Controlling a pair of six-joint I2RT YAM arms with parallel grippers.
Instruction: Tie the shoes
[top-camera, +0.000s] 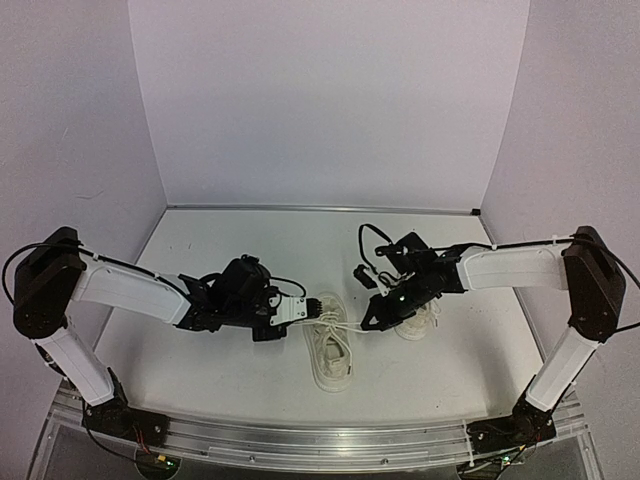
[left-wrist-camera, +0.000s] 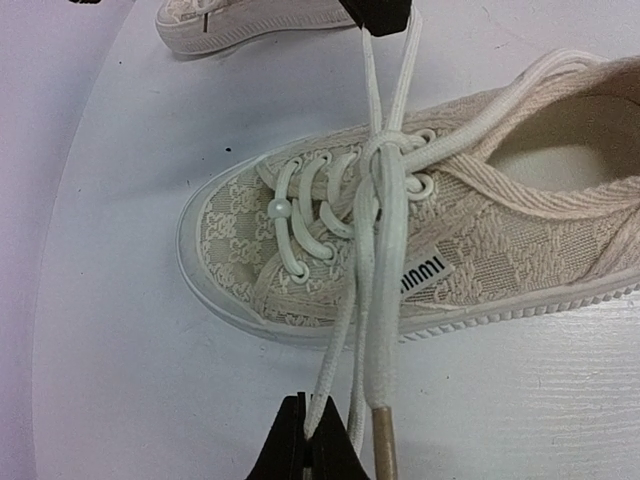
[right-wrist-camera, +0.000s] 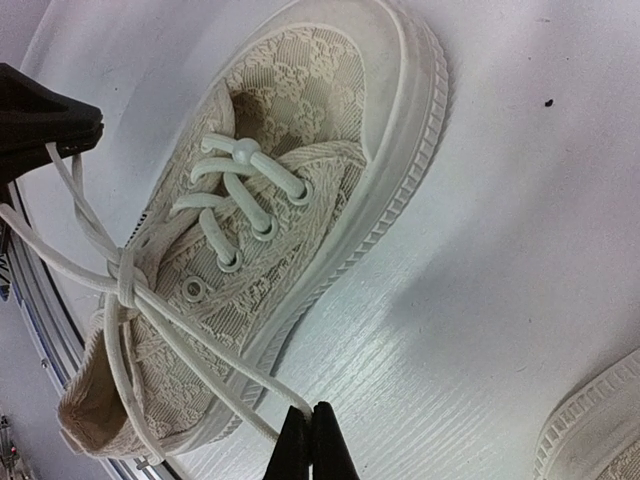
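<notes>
One of the shoes (top-camera: 331, 352), a cream lace-pattern sneaker, lies between the two arms; the left wrist view shows it from above (left-wrist-camera: 470, 250), the right wrist view too. Its thin white laces (left-wrist-camera: 385, 150) cross in a twist over the tongue (right-wrist-camera: 125, 275) and run taut to both sides. My left gripper (left-wrist-camera: 318, 440) is shut on a lace strand beside the shoe's sole, and a loose lace end with a tan tip (left-wrist-camera: 384, 450) lies next to it. My right gripper (right-wrist-camera: 312, 432) is shut on a folded lace strand on the opposite side.
The second shoe (top-camera: 415, 322) sits on the table under the right arm, with its toe showing in the left wrist view (left-wrist-camera: 240, 22) and its sole rim in the right wrist view (right-wrist-camera: 600, 425). White walls enclose the table on three sides.
</notes>
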